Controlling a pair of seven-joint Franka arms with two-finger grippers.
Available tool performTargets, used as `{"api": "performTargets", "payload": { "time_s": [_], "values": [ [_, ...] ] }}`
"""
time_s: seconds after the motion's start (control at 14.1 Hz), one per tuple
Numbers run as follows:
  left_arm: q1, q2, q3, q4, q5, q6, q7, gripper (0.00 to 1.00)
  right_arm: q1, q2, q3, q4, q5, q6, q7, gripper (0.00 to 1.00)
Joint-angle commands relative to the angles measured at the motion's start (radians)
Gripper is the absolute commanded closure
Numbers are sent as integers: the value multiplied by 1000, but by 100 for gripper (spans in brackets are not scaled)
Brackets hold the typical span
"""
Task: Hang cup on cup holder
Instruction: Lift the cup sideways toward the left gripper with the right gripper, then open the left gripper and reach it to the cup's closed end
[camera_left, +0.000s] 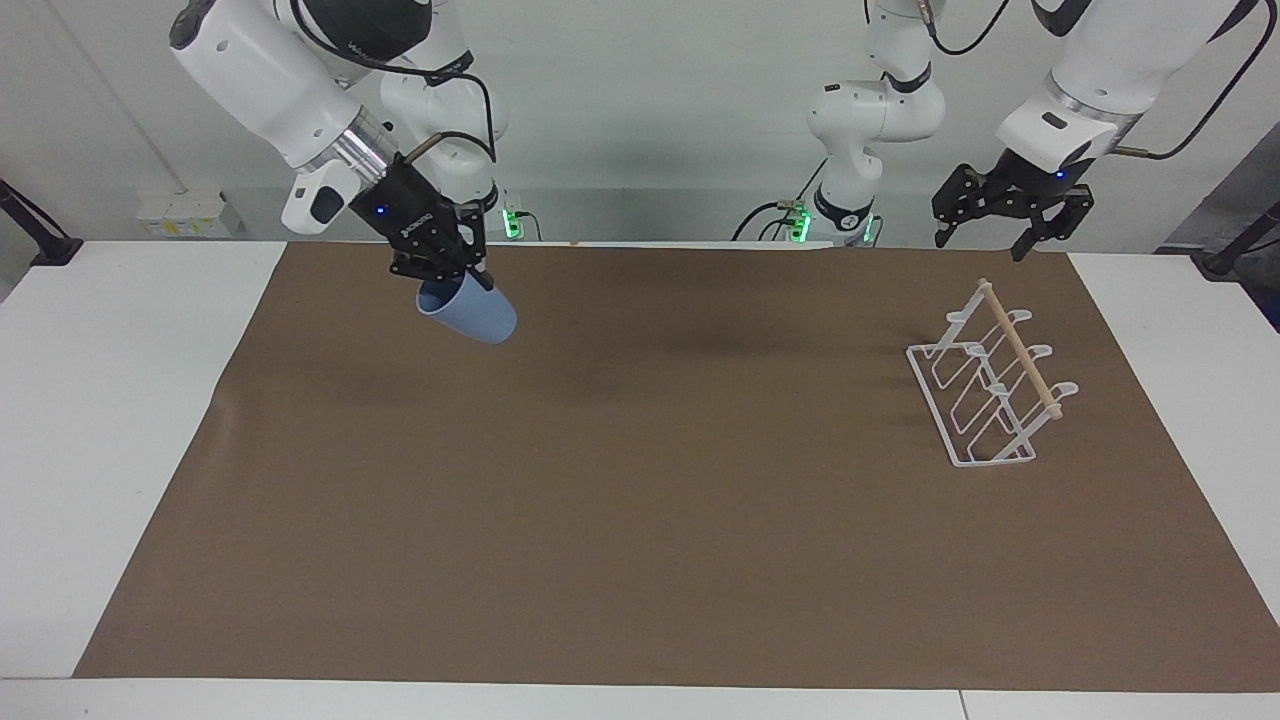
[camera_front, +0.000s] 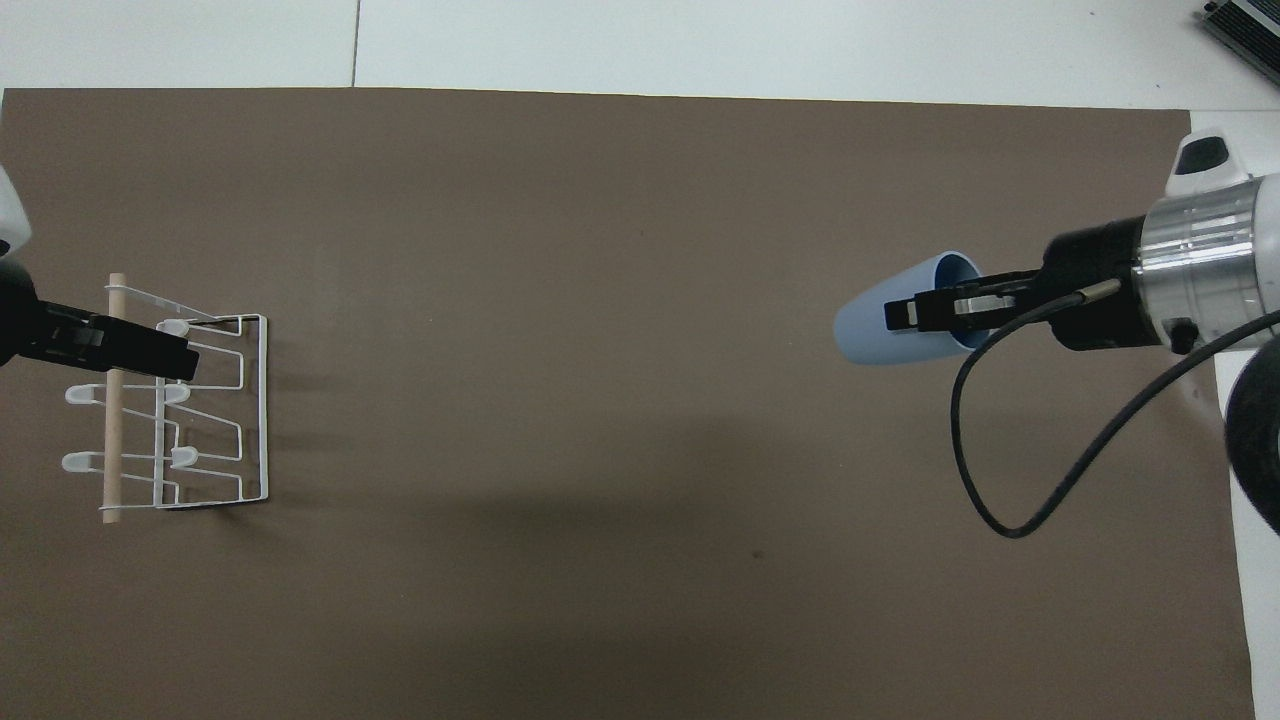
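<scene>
The light-blue cup (camera_left: 470, 312) hangs in the air, tilted almost onto its side, with its rim in my right gripper (camera_left: 455, 278), which is shut on it. It is high over the brown mat toward the right arm's end, and shows in the overhead view (camera_front: 885, 332) with the right gripper (camera_front: 930, 312) on its rim. The white wire cup holder (camera_left: 990, 390) with its wooden dowel stands on the mat at the left arm's end, also seen in the overhead view (camera_front: 215, 410). My left gripper (camera_left: 980, 245) is open and empty, raised over the cup holder (camera_front: 165, 352).
A brown mat (camera_left: 640, 520) covers most of the white table (camera_left: 100, 400). A black cable (camera_front: 1010, 520) loops down from the right wrist.
</scene>
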Motion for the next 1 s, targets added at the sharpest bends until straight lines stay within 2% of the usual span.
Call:
{"api": "performTargets", "payload": {
  "time_s": [0.0, 0.14, 0.28, 0.5, 0.78, 0.92],
  "values": [
    [-31, -30, 5, -40, -12, 29, 120, 0, -3, -15, 26, -3, 144, 10, 21, 100],
    [-34, -32, 2, -40, -14, 29, 200, 0, -3, -33, 38, -24, 223, -7, 78, 100],
    [-70, -32, -5, -40, -18, 26, 229, 0, 47, -57, 41, -56, 335, 10, 174, 100],
    [-81, -33, -8, -39, -106, 26, 387, 0, 177, -58, 43, -56, 384, 162, 317, 100],
    [-94, -35, -25, -39, -115, 35, 599, 0, 259, -55, 43, -58, 499, 300, 342, 100],
    [-110, -35, -25, -40, -121, 44, 728, 0, 313, -53, 43, -58, 502, 372, 366, 100]
  ]
}}
